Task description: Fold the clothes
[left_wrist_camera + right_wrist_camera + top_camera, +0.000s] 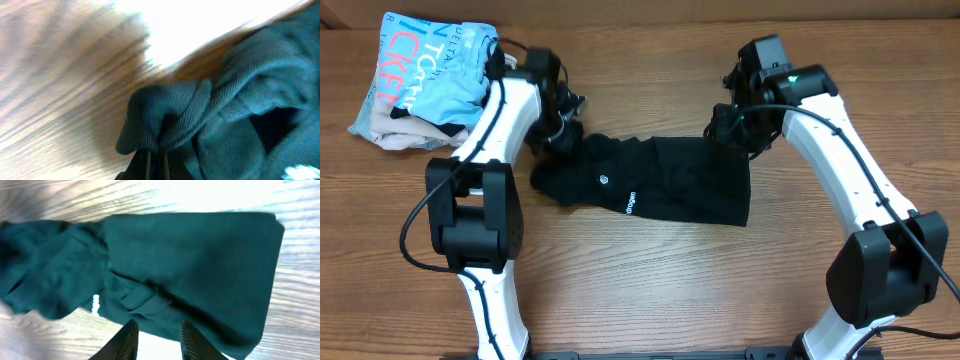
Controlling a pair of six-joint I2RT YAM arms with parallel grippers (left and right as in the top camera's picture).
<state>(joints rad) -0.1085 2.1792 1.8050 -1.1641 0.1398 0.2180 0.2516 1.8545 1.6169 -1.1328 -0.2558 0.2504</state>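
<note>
Fingers point(140, 170) of the left gripper point(560, 130) clench a fold of the black shirt point(660, 185) at its left end. On the right gripper point(158, 326), 2 fingers stand parted over the shirt's far right edge.

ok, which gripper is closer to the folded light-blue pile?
Left. The left gripper pinches the bunched end of the black shirt, just right of the folded garments; the right gripper hangs open at the shirt's opposite end, farther off.

One black shirt point(660, 185); one garment pile point(415, 80); two arms: left arm point(505, 110), right arm point(840, 150).
</note>
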